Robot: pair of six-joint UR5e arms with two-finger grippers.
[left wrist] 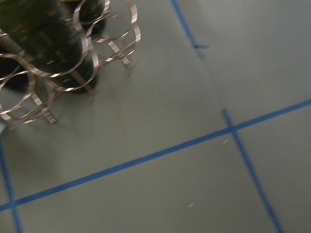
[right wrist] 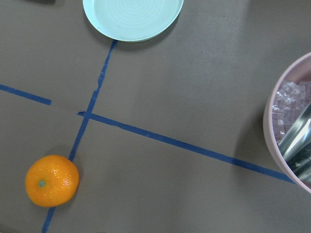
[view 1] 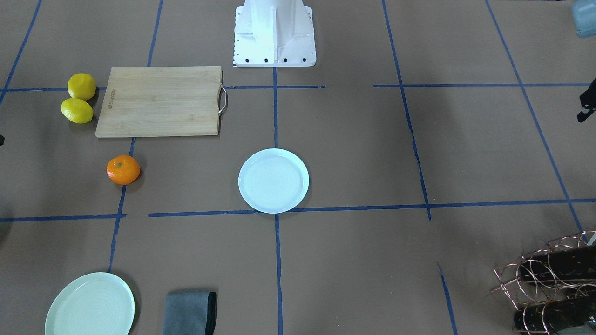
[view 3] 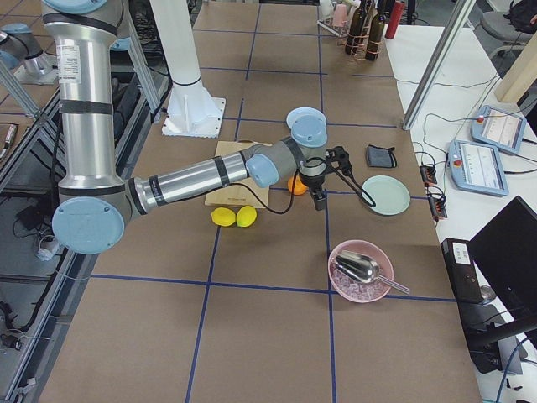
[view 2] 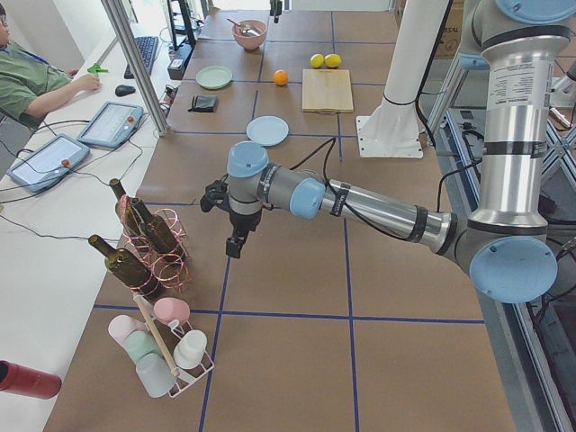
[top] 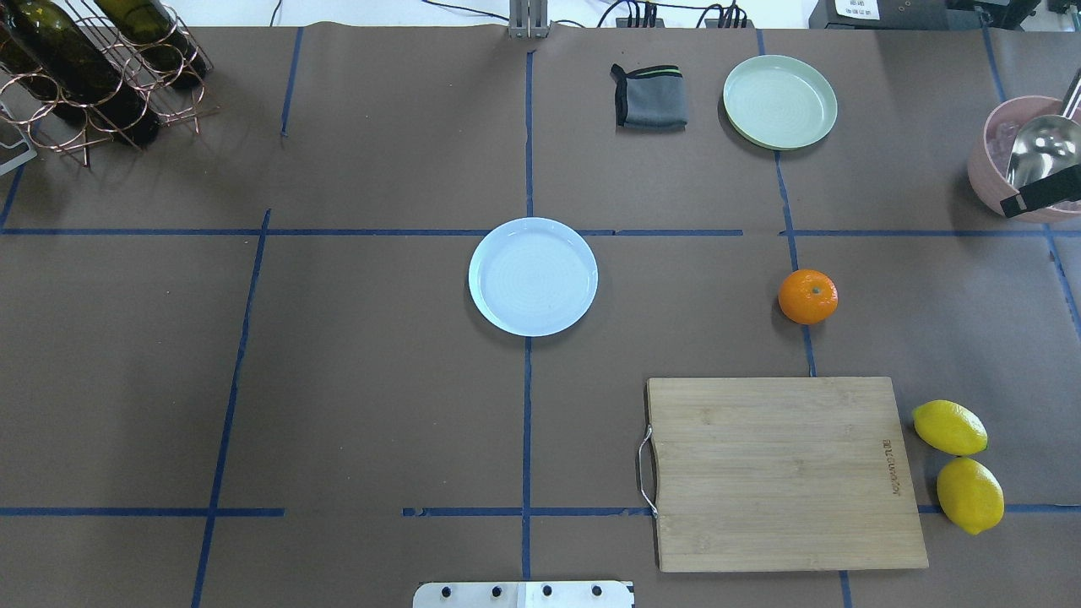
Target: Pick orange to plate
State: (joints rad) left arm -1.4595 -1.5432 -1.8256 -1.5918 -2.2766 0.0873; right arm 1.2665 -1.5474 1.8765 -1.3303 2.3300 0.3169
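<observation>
The orange (top: 808,296) lies on the brown table to the right of the bluish-white plate (top: 533,276), which is bare at the table's middle. They stand well apart, as the front view shows with the orange (view 1: 123,170) and plate (view 1: 274,180). My right gripper (view 3: 320,201) hovers beside the orange, between it and the pink bowl; its wrist view shows the orange (right wrist: 51,180) at lower left with no fingers in sight. My left gripper (view 2: 234,245) hangs above the table near the wine rack. Both grippers are open.
A wooden cutting board (top: 781,473) and two lemons (top: 949,427) lie near the robot's right side. A mint-green plate (top: 779,101) and grey cloth (top: 650,97) sit at the far edge. A pink bowl (top: 992,148) holds a ladle. A wine rack (top: 84,67) stands far left.
</observation>
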